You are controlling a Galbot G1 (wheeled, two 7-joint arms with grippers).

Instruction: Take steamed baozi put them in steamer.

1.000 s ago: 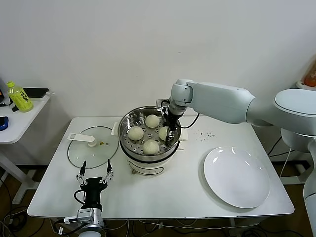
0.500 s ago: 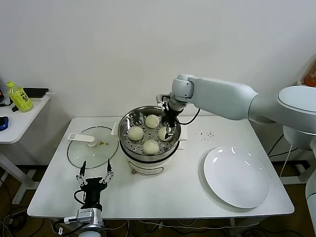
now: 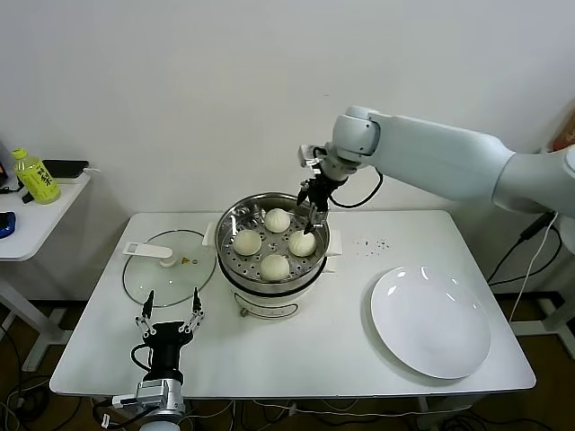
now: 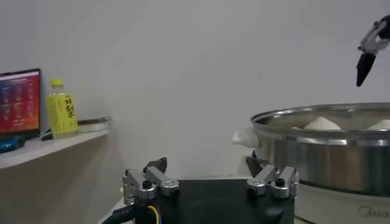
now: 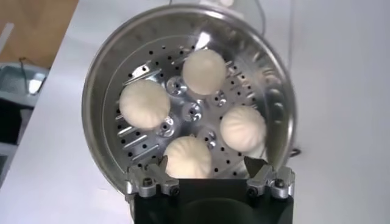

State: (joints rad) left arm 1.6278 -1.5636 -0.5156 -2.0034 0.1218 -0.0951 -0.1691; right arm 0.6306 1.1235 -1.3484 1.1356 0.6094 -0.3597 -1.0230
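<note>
The steamer (image 3: 260, 296) stands mid-table, a shiny steel pot with a perforated tray. Several cream-white baozi lie on that tray: one at the back (image 3: 278, 220), one left (image 3: 248, 241), one right (image 3: 302, 242), one in front (image 3: 275, 266). My right gripper (image 3: 313, 206) hangs open and empty above the pot's back right rim. Its wrist view looks straight down past the open gripper (image 5: 206, 163) at the steamer (image 5: 97, 91) and the baozi (image 5: 205, 70). My left gripper (image 3: 172, 307) is parked open near the table's front left edge, its empty gripper (image 4: 207, 164) facing the back wall of the room.
A flat glass lid (image 3: 171, 265) with a white handle lies left of the steamer. A round white plate (image 3: 431, 319) sits bare at the right front. A green bottle (image 3: 36, 177) stands on a side table at the far left. Dark specks (image 3: 370, 242) dot the table behind the plate.
My right gripper opened, let go of the right-hand baozi on the tray, and rose up and back out of the steamer. The left arm has not moved.
</note>
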